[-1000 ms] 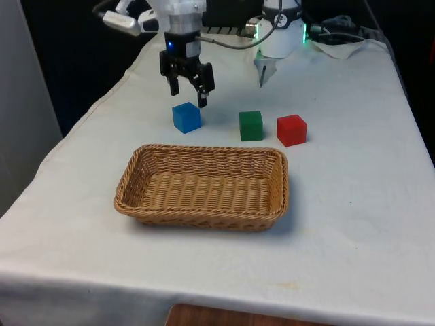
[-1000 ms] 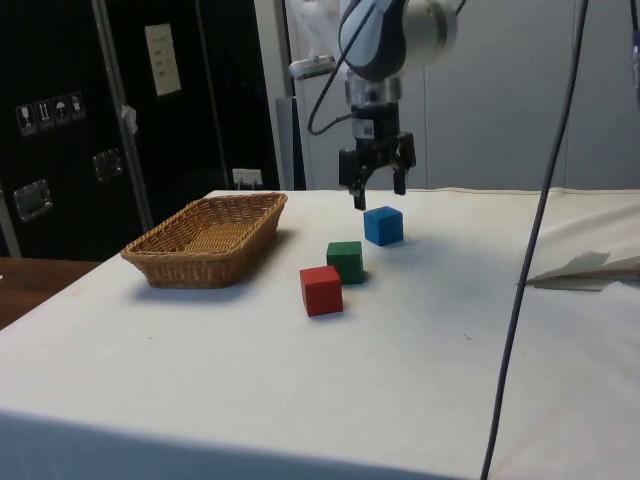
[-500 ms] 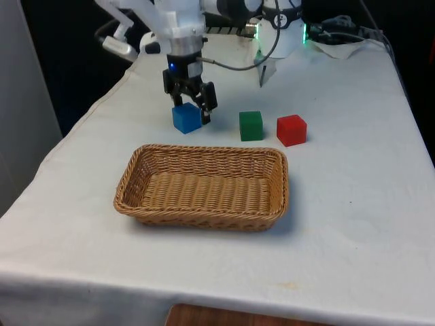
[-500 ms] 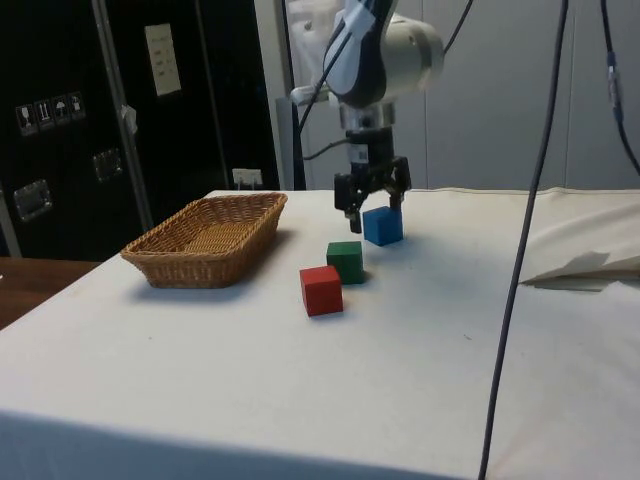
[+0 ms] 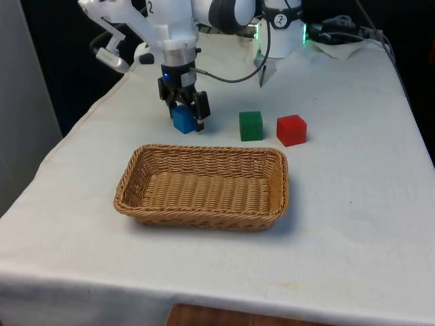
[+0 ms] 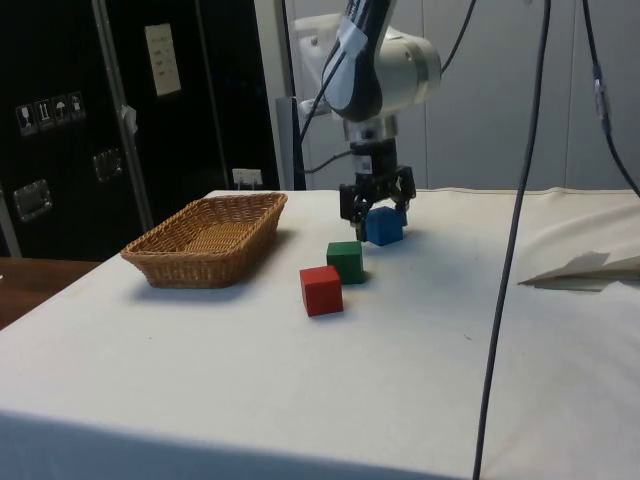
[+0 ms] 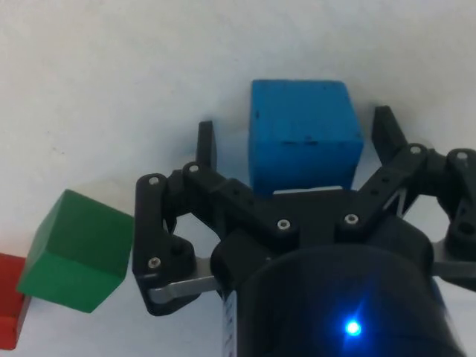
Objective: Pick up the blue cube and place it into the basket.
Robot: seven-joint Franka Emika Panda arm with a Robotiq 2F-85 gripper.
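Counter (image 5: 353, 224) first: the basket (image 5: 202, 187) sits empty near me, green cube (image 5: 251, 125) and red cube (image 5: 291, 130) in a row behind it. I've dropped the gripper (image 5: 184, 116) from above the blue cube (image 5: 182, 119) down around it. The cube is on the cloth between the open jaws, not yet squeezed. Closing comes next, I reckon.

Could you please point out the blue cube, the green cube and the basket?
blue cube (image 7: 305, 134): wrist view, its top face.
green cube (image 5: 251, 126): front view, its front face.
basket (image 5: 203, 219): front view, its near wall.
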